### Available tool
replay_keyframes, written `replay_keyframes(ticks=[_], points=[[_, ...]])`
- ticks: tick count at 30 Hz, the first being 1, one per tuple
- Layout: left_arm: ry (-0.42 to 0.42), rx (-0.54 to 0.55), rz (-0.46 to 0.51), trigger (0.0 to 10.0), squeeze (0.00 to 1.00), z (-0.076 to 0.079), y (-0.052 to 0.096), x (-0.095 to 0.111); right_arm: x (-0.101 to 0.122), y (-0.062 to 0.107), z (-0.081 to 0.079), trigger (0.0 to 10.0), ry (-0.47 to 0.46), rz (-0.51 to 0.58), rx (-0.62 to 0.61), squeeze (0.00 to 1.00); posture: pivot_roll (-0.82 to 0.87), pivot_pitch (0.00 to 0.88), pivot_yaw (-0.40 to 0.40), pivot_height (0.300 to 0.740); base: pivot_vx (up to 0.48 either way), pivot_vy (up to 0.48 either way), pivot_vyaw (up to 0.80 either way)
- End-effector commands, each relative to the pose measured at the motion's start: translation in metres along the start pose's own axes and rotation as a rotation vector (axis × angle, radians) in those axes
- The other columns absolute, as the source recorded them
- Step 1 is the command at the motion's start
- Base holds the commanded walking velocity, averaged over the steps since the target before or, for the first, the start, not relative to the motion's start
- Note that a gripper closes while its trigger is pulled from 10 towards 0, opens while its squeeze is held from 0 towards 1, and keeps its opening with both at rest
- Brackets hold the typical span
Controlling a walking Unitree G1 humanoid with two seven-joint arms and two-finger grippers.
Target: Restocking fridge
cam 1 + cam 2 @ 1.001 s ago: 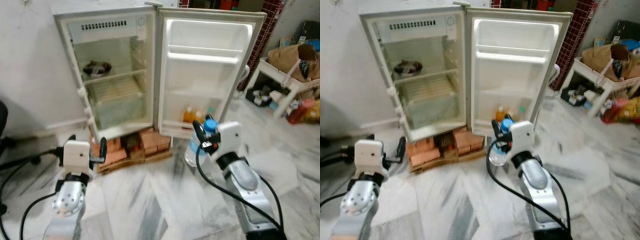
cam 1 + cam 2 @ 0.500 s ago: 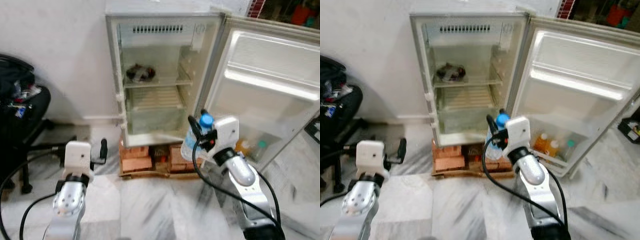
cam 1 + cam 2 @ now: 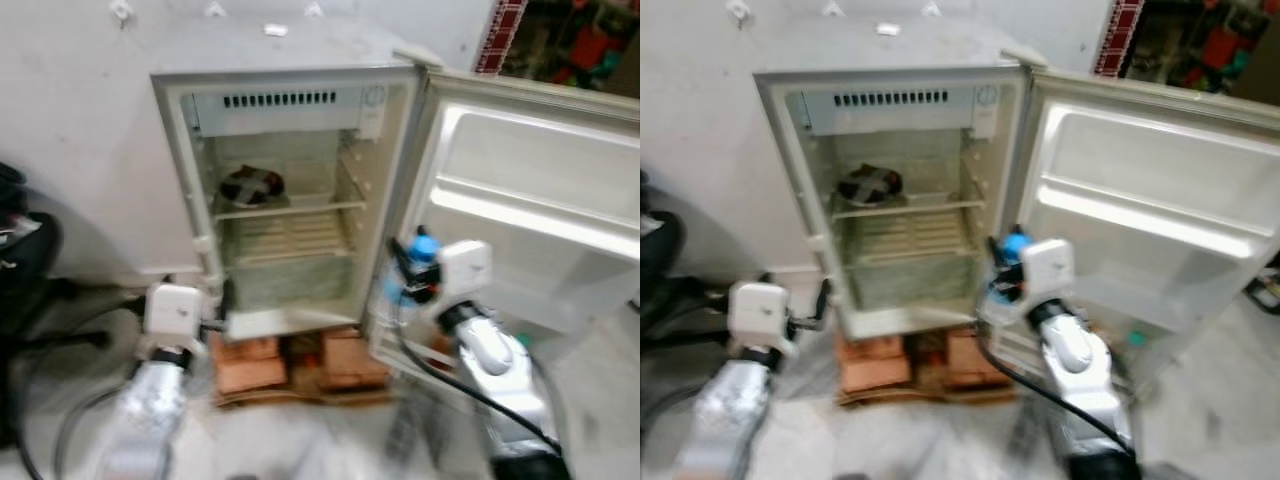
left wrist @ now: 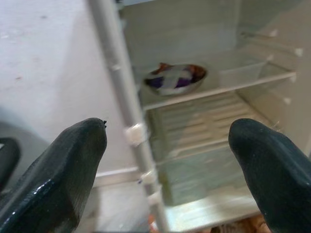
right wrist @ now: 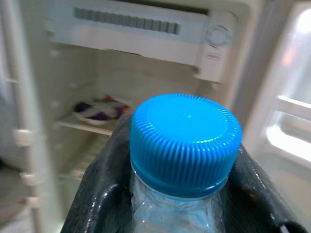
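Right gripper (image 5: 160, 204) clamps the blue-capped bottle (image 5: 184, 145) before the open fridge (image 3: 290, 200).

The right gripper (image 3: 405, 272) is raised at the end of its bent silver arm, black fingers clamped around a clear blue-capped plastic bottle (image 5: 185, 145). The left gripper (image 4: 170, 160) is held lower, fingers spread apart.

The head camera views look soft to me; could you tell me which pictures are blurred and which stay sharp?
Both eye views are motion-blurred, worst along the floor and arms. The right wrist view keeps the bottle cap crisp, fridge behind soft. The left wrist view shows the bowl fairly clearly.
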State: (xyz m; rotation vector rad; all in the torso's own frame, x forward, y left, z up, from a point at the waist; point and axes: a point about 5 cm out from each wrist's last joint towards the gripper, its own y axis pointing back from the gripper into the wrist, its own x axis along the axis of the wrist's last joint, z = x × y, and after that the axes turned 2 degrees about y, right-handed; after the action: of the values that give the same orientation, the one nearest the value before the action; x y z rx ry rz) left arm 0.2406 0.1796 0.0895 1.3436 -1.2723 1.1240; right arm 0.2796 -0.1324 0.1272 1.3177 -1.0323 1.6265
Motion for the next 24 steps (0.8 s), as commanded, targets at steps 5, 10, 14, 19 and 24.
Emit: replay_keyframes(ticks=[5,10,14,19,24], points=[[-0.005,-0.016,0.007,10.0,0.0,0.008,-0.0007,0.0025,0.0038,0.002,0.0105,10.0,0.027,0.014,-0.034,0.0,0.08,0.0,-0.053,0.74,0.228,-0.348,0.0],[0.022,-0.009,0.002,10.0,0.0,0.0078,-0.0003,0.0016,0.0027,0.0028,0.0095,10.0,0.024,0.01,-0.035,0.0,0.08,0.001,-0.054,0.74,0.0,-0.354,0.0],[0.026,-0.009,-0.001,10.0,0.0,0.0078,0.0002,0.001,0.0015,0.0034,0.0084,10.0,0.026,0.003,-0.029,0.0,0.08,0.002,-0.055,0.74,0.0,0.0,0.0],[0.042,0.007,-0.011,10.0,0.0,0.0071,0.0017,-0.0005,0.0,0.0037,0.0091,10.0,0.03,-0.005,-0.026,0.0,0.08,0.004,-0.054,0.74,0.0,0.0,0.0],[0.042,0.004,-0.011,10.0,0.0,0.0063,0.0016,-0.0004,-0.0007,0.0035,0.0082,10.0,0.024,-0.011,-0.016,0.0,0.08,0.005,-0.053,0.74,0.0,0.0,0.0]])
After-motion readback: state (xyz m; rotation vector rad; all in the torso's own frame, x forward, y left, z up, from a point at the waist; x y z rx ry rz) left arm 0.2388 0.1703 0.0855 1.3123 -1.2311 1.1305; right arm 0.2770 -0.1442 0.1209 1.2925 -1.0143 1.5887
